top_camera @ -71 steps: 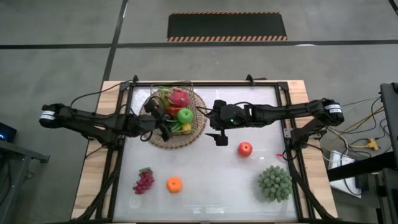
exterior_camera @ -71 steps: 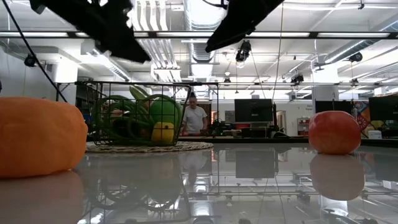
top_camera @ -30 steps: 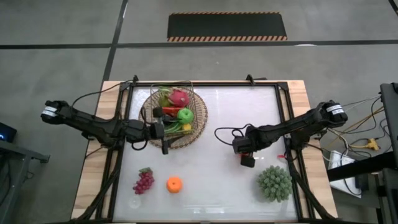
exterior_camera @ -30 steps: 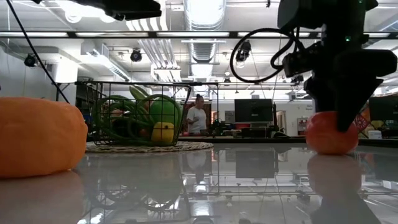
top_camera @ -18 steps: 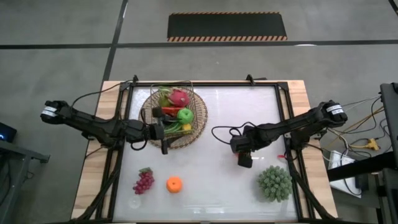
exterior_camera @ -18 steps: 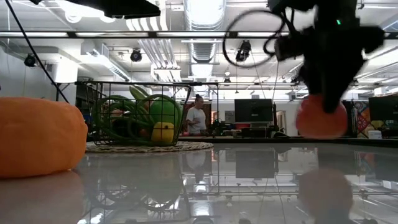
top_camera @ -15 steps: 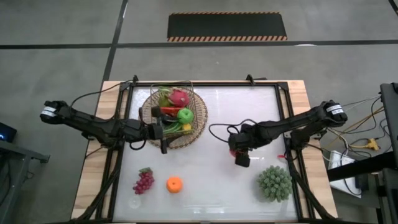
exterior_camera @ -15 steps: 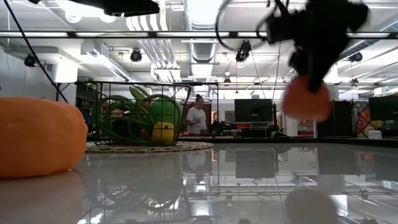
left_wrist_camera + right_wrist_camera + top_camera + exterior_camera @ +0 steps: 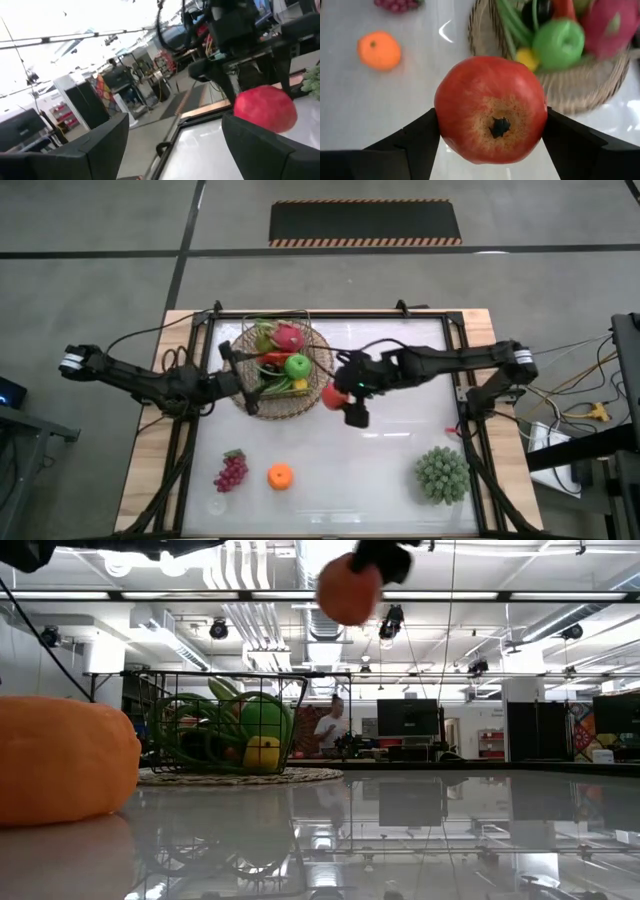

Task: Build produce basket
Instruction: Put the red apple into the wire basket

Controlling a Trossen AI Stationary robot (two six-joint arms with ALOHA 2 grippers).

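Observation:
The round woven basket (image 9: 300, 402) sits at the table's far left and holds a green apple (image 9: 557, 42), a lemon (image 9: 527, 57), a pink dragon fruit (image 9: 612, 22) and green beans (image 9: 507, 25). My right gripper (image 9: 338, 395) is shut on a red apple (image 9: 331, 395) in the air just right of the basket's rim. The apple shows high up in the low view (image 9: 348, 588). My left gripper (image 9: 238, 370) hovers open at the basket's left side. Purple grapes (image 9: 230, 470) and an orange (image 9: 280, 476) lie on the near left of the table. My right gripper pinches the red apple between its two fingers (image 9: 417, 142), one on each side of its widest part (image 9: 445, 115). The fingers reach in from the table's right. The apple is lifted clear of the table, and its dimpled end (image 9: 497, 126) faces the wrist camera.
A large spiky green ball (image 9: 442, 473) sits at the near right. The basket's wire rim (image 9: 215, 675) stands around the fruit. White tabletop lies between the basket and the spiky ball. A person (image 9: 328, 730) stands in the room beyond the table.
My right gripper has lifted the red apple off the right part of the table and carried it up and leftward to the basket's right rim. My left gripper has risen at the basket's left side.

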